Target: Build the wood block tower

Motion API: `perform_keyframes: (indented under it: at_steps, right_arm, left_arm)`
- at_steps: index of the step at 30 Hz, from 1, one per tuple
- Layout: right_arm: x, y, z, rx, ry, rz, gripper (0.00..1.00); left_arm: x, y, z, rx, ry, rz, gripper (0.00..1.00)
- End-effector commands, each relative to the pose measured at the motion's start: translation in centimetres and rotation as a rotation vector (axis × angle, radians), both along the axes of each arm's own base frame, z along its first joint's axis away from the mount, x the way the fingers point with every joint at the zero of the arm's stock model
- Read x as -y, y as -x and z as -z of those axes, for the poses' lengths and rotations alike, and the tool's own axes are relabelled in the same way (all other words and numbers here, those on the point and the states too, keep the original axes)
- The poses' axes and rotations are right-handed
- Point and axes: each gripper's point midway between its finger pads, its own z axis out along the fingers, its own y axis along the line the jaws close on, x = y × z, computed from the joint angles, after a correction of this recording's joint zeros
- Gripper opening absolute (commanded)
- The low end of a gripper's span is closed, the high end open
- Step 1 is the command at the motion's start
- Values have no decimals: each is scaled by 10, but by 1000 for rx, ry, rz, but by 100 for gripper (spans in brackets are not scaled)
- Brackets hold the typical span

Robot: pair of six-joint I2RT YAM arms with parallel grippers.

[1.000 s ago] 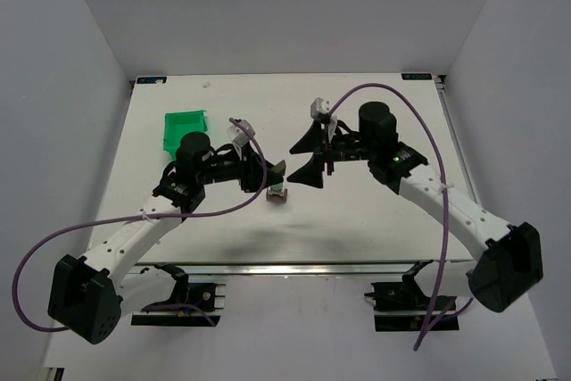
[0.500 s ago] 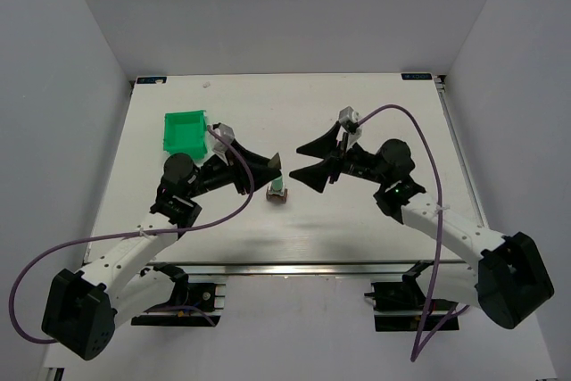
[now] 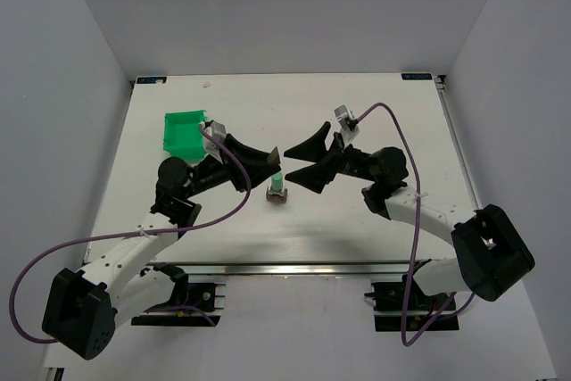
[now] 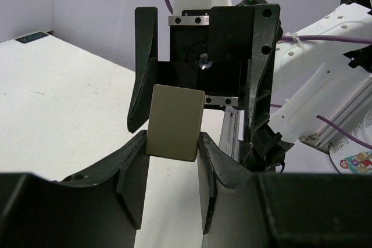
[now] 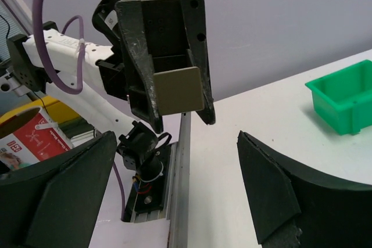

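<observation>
The wood block tower [image 3: 278, 193] stands mid-table, with a brown base and a green block on top. It is out of both wrist views. My left gripper [image 3: 272, 161] is shut on a pale beige block [image 3: 278, 158] and holds it high above the tower. In the left wrist view the block [image 4: 174, 121] sits pinched between the gripper's [image 4: 171, 139] two fingertips. My right gripper [image 3: 291, 163] is wide open and empty, facing the left one from the right. In the right wrist view, the right gripper [image 5: 177, 143] looks at the held block [image 5: 179, 89].
A green plastic bin [image 3: 185, 131] stands at the back left of the white table [image 3: 357, 104] and also shows in the right wrist view [image 5: 343, 97]. Purple cables loop off both arms. The table's front rail [image 5: 181, 178] is close below.
My left gripper has lifted away from the tower with the beige block still in it. The right arm has turned its gripper, which stays open near the same spot.
</observation>
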Motion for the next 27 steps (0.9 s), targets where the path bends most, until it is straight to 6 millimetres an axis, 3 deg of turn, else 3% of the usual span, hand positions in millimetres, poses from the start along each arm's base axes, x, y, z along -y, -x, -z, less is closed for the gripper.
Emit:
perform_keyframes:
  at_steps: [1,8,14,18,25,27]
  right_arm:
    - [5,13,-43,168,-136,1,89]
    - [-2,8,-49,170,-153,37,88]
    - [-7,9,-53,181,-167,39,80]
    - [-10,11,-56,175,-176,24,68]
    - [-15,14,-56,159,-190,-6,33]
    - [-15,16,-58,153,-202,-16,27]
  left_arm:
    - [0,3,-4,16,16,9,0]
    - [2,5,-3,16,11,27,0]
    - [0,7,-6,25,17,24,0]
    - [0,7,-5,24,20,20,0]
    - [-2,10,-7,36,30,20,0]
    - [-2,11,-6,33,29,20,0]
